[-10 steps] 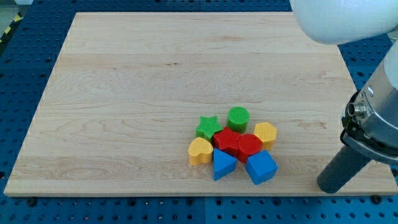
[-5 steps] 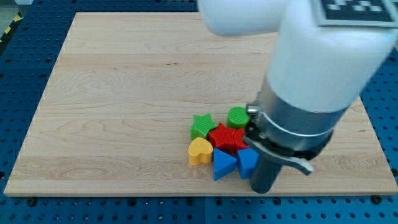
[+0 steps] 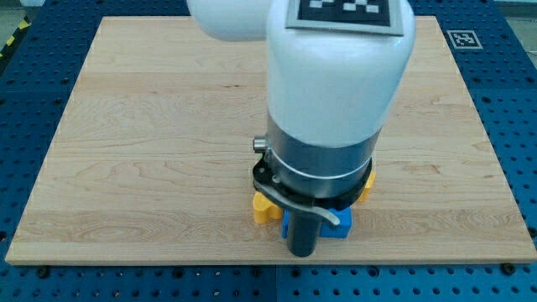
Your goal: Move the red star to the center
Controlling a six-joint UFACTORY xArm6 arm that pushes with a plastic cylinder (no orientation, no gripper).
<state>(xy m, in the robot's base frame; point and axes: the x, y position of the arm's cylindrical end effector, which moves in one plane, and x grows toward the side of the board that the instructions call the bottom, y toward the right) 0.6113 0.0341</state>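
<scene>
Most blocks hide behind the arm point(image 3: 331, 126); my tip point(image 3: 302, 252) touches a blue block point(image 3: 338, 225); no gripper.

Wooden board point(image 3: 151, 126) carries yellow block point(image 3: 263, 208), blue block point(image 3: 339, 225), another yellow block point(image 3: 367, 181).

Pale wooden board point(image 3: 151, 126) on a blue perforated table point(image 3: 516, 101), evenly lit
</scene>
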